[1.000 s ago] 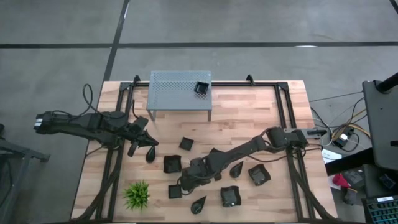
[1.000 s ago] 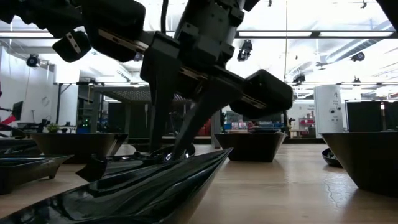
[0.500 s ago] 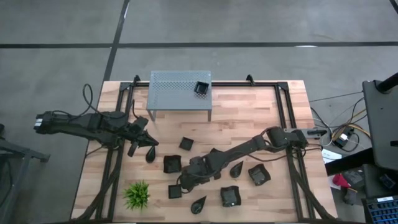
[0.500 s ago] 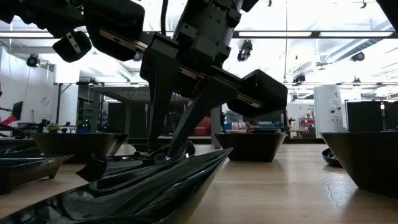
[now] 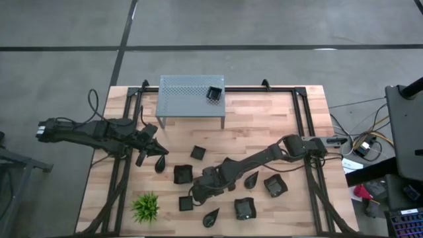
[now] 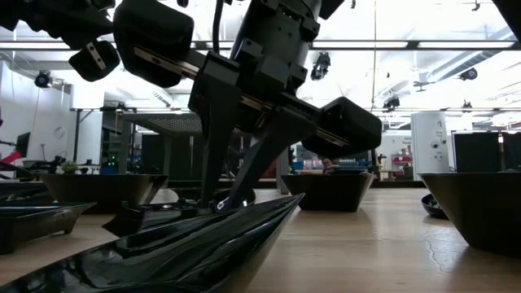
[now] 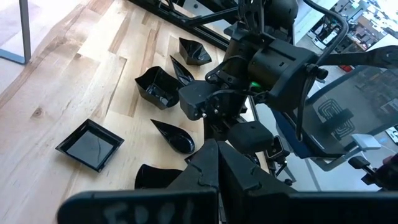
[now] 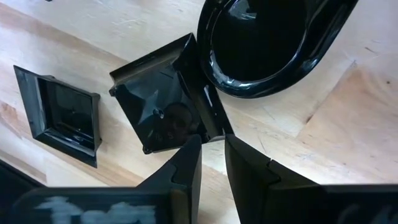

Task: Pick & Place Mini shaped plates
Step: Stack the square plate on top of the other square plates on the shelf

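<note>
Currently, at table front: right gripper (image 8: 211, 152) still part open at rim of square plate (image 8: 158, 115), plate not yet lifted off the wood. Mid-table: several other mini shaped plates (image 5: 243, 209) loose, sq. and teardrop; left gripper (image 5: 147, 154) clenched on nothing, just beside a teardrop plate (image 5: 160, 164). Far end: only one placed plate (image 5: 215, 94) on grey perforated shelf (image 5: 185, 92), so est. early stage, most pcs left.
</note>
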You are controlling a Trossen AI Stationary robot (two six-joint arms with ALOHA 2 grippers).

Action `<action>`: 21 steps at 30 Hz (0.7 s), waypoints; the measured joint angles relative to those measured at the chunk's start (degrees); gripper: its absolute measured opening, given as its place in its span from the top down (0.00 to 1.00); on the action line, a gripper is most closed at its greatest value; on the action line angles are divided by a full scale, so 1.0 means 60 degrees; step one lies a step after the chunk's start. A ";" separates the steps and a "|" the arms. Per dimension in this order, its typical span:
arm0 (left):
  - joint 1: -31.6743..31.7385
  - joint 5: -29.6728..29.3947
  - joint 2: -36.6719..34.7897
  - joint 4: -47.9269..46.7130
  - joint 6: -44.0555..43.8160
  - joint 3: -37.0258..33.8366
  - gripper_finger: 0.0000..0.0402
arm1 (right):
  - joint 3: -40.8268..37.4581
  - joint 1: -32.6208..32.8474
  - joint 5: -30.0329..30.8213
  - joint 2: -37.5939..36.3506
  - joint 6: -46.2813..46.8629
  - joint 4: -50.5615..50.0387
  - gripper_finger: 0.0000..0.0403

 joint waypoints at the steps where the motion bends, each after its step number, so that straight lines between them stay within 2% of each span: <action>1: 0.0001 0.0000 0.0000 0.0002 0.0000 0.0000 1.00 | -0.0008 0.0000 0.0000 0.0000 0.0000 0.0004 0.83; 7: 0.0002 0.0000 0.0000 0.0004 0.0000 0.0000 1.00 | -0.0009 0.0000 0.0009 0.0000 -0.0104 0.0016 0.86; 14: 0.0000 0.0002 0.0000 0.0004 0.0000 0.0000 1.00 | -0.0009 -0.0045 0.0002 0.0000 -0.0302 0.0063 0.97; 21: 0.0002 0.0004 0.0000 0.0004 0.0000 0.0000 1.00 | -0.0042 -0.0101 -0.0028 0.0000 -0.0331 0.0133 0.98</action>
